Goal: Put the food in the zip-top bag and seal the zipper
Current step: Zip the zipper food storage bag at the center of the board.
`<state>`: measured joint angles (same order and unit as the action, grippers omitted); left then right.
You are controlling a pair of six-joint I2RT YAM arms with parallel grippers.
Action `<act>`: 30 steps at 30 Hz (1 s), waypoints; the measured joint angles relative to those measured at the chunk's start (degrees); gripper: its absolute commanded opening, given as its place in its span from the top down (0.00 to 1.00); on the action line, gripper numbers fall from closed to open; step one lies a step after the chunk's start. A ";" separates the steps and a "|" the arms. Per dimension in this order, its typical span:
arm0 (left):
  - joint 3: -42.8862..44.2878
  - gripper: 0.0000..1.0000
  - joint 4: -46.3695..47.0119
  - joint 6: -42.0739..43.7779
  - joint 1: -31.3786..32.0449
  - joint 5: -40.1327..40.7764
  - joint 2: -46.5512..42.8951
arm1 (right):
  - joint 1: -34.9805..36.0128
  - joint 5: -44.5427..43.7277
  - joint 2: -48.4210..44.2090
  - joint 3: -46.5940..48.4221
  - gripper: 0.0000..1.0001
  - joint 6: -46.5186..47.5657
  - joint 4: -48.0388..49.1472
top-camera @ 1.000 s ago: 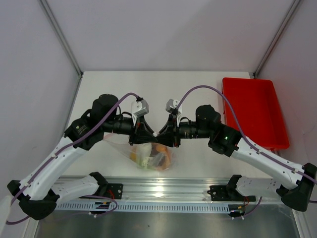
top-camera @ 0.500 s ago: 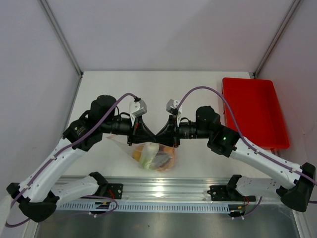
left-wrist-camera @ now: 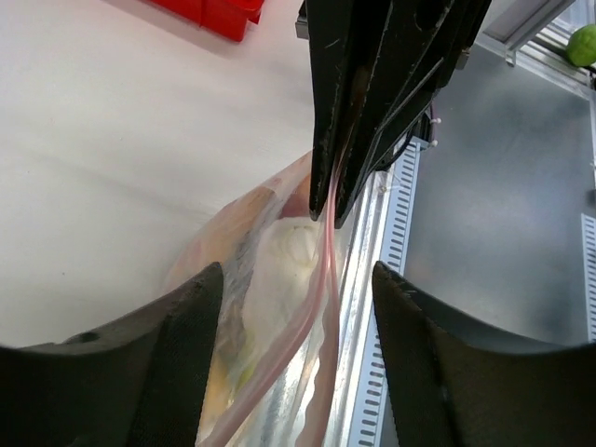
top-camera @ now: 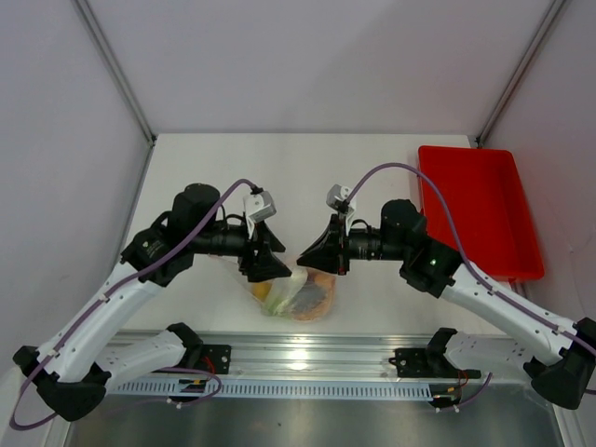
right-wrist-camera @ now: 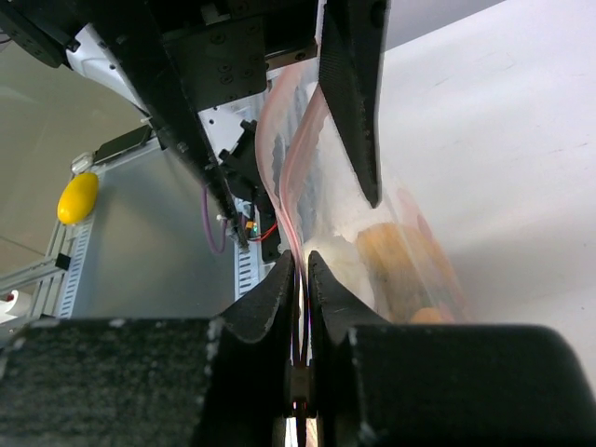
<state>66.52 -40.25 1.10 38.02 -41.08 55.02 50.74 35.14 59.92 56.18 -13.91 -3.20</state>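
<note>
Left end effector (left-wrist-camera: 296, 279) has opened, backing off the zipper (left-wrist-camera: 324, 261); right end effector (right-wrist-camera: 300, 270) stays clamped on it, likely keeping the zip-top bag (top-camera: 296, 296) taut by the bench (top-camera: 372, 168) near edge.

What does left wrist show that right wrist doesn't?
Left wrist only: the red tray corner and a green ball. Right wrist only: a yellow oval object. Both: right tool shut on the zipper, left tool open, and the zip-top bag with food inside.
</note>
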 measured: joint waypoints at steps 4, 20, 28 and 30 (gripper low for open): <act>-0.11 0.84 -0.28 0.00 -0.02 0.37 -0.96 | 0.00 0.50 -0.37 -0.09 0.80 -0.07 -0.09; -0.11 0.99 0.22 0.15 -0.07 1.90 -0.72 | -4.17 2.47 -12.31 -5.44 0.63 -0.39 -5.01; -0.11 1.00 0.02 -0.07 -0.07 1.88 -1.86 | -5.99 4.37 -9.49 -6.99 1.00 -3.08 -0.74; -0.11 0.99 -0.24 -0.07 -0.09 1.90 -2.25 | -6.08 4.72 -8.55 -6.99 1.00 -4.22 0.81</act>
<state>66.41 -40.49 1.04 37.93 -39.18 52.77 44.66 39.86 51.37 49.19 -18.13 -2.39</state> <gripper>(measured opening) 0.006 0.008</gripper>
